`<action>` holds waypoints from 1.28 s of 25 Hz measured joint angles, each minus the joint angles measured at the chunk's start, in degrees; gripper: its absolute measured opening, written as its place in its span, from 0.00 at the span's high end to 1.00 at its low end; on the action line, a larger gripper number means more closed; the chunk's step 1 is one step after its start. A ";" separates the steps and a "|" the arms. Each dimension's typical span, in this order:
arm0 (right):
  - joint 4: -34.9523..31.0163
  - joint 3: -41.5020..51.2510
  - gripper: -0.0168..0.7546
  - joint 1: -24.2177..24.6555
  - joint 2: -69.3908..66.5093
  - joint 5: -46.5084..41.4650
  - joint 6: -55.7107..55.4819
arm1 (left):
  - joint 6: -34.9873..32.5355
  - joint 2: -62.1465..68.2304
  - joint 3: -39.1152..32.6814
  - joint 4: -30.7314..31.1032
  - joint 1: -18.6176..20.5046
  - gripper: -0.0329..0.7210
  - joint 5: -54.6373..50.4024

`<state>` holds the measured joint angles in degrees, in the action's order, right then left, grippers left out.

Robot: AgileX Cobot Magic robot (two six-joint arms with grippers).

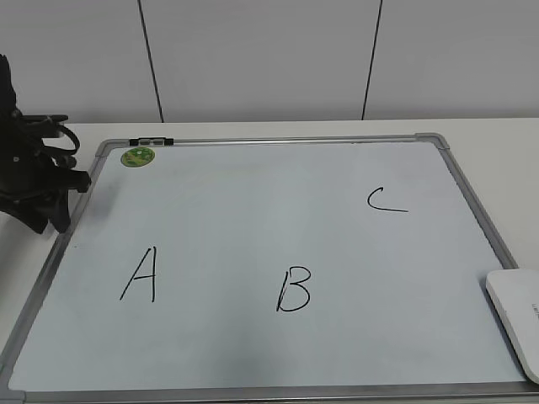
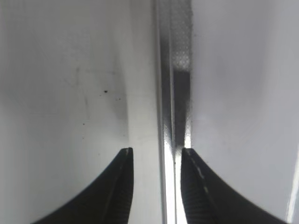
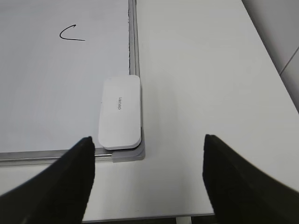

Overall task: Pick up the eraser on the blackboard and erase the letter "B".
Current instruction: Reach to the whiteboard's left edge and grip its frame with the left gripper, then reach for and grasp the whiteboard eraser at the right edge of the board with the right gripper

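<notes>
fingers of the left gripper (image 2: 156,161) stand narrowly parted with nothing between them but the silver frame strip of the blackboard (image 2: 174,70), which runs lengthwise through their gap, bare white surfaces on either side. in the exterior view that left gripper (image 1: 42,215) hangs at the board's left edge, over the counter (image 1: 497,139) and beside the upper part of the frame. right of those fingers, in the board's far left corner, sits a round green magnet (image 1: 137,156), and just past it a small black clip (image 1: 152,140) lies on the top frame rail. nearer the front, the letter a (image 1: 140,274) is drawn right of the left fingers, then the letter "B" (image 1: 293,289) stands untouched near the board's middle front, and the letter c (image 1: 386,200) sits farther right and farther back. the blackboard (image 1: 253,210) lies flat on the counter. the eraser (image 1: 518,316) rests at the board's front right corner, partly over the frame and cut off by the picture's edge. in the right wrist view the eraser (image 3: 120,112) lies flat, lettering up, ahead of the left-hand finger of the right gripper (image 3: 149,149), overlapping the frame corner. those right fingers are spread wide and hold nothing, well short of the eraser, with the letter c (image 3: 71,33) beyond it.
</notes>
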<state>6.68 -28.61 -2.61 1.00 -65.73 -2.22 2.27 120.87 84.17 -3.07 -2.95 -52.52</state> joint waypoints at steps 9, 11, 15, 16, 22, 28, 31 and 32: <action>0.00 0.00 0.28 0.00 0.00 0.00 0.00 | 0.13 2.26 0.46 0.13 0.00 0.61 0.00; 0.00 0.00 0.29 0.00 0.00 0.00 0.00 | 0.13 2.26 0.46 0.13 0.00 0.63 0.00; 0.00 0.00 0.28 0.00 0.00 0.00 0.00 | 0.13 2.26 0.46 -0.31 0.00 0.80 0.00; 0.02 0.00 0.28 0.00 0.00 0.00 0.00 | 0.13 2.26 0.46 -0.34 0.00 0.86 -0.10; 0.13 0.00 0.28 0.00 0.00 0.00 0.00 | 0.79 2.26 0.46 -1.05 -0.13 0.93 -0.10; 0.13 0.00 0.29 0.00 0.00 0.00 0.00 | 0.79 2.26 0.46 -1.05 -0.13 0.93 -0.21; 0.13 0.00 0.28 0.00 0.00 0.00 0.00 | 0.79 2.26 0.49 -1.05 -0.13 0.93 -0.21; 0.47 0.00 0.29 0.00 0.00 0.00 0.00 | 0.79 2.26 0.49 -1.05 -0.13 0.93 -0.21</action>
<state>7.15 -28.61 -2.61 1.00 -65.73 -2.22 3.06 123.13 84.66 -4.12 -3.08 -52.72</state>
